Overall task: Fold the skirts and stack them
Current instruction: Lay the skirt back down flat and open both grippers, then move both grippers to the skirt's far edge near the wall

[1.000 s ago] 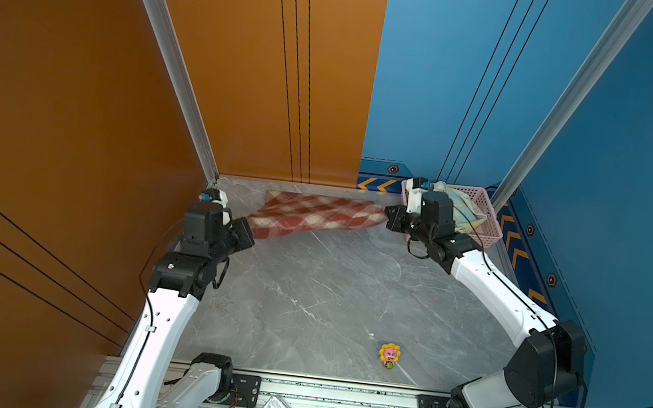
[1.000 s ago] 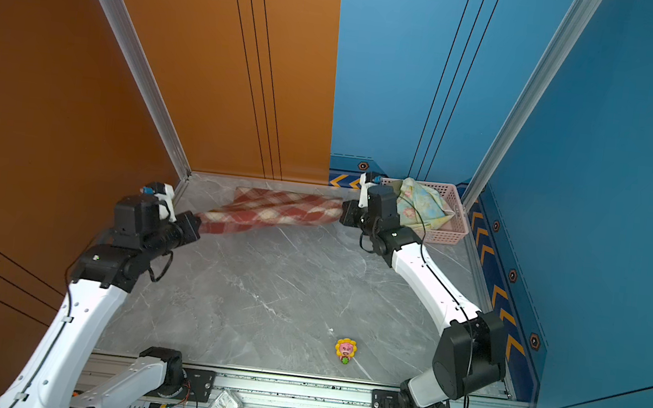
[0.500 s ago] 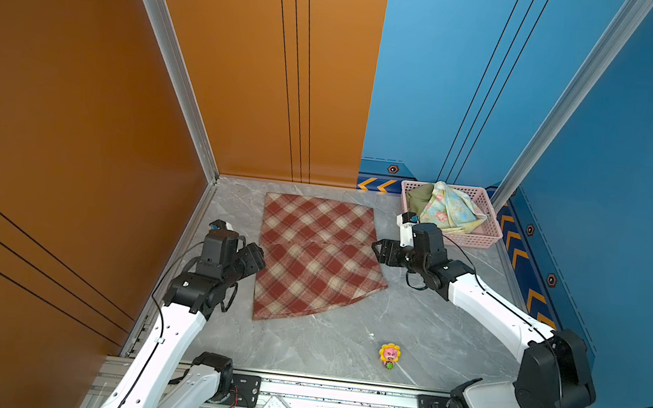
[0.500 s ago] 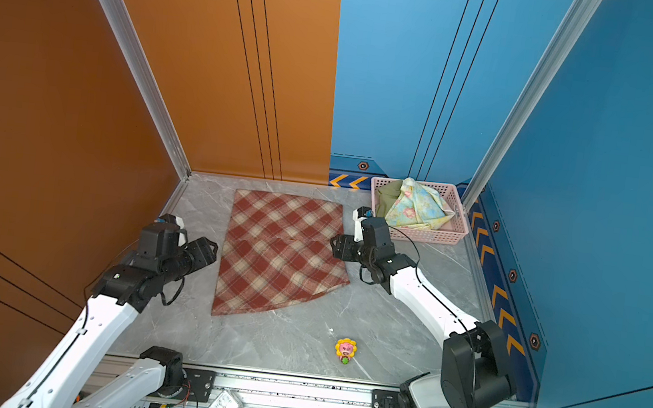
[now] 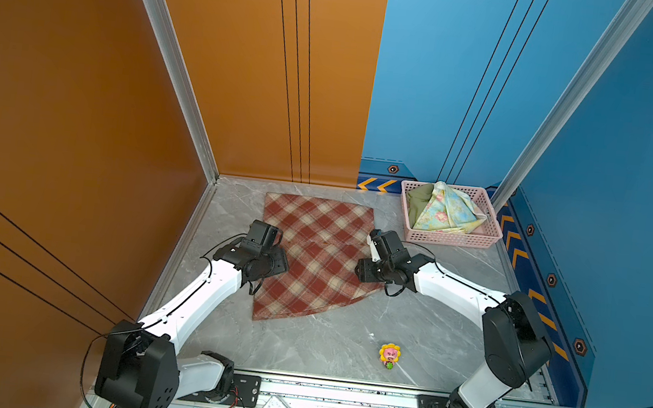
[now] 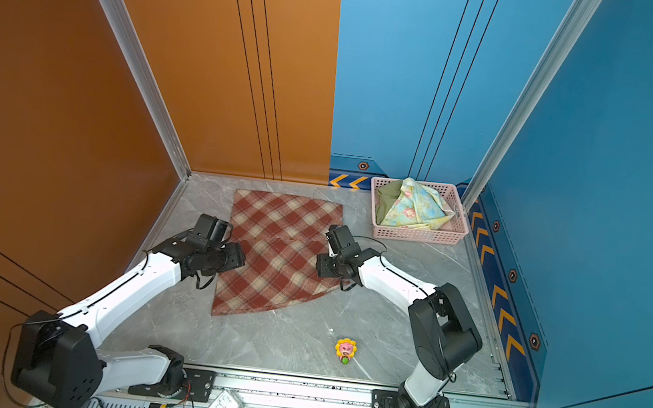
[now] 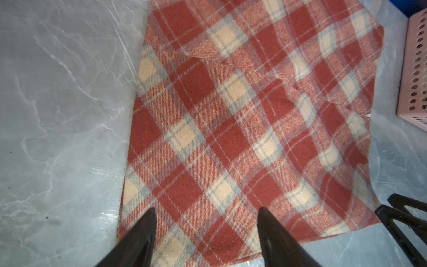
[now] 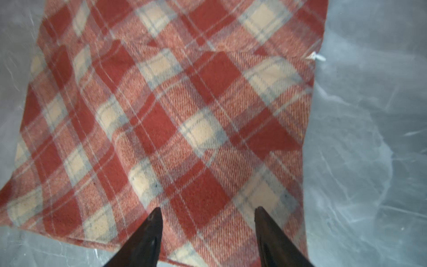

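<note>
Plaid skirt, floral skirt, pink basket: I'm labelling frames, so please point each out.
plaid skirt (image 5: 319, 254), in a top view, cloth's middle
floral skirt (image 5: 447, 212), in a top view, bunched middle
pink basket (image 5: 450, 239), in a top view, front wall

Red-and-cream plaid skirt (image 5: 317, 254); pink basket (image 5: 450, 239)
</note>
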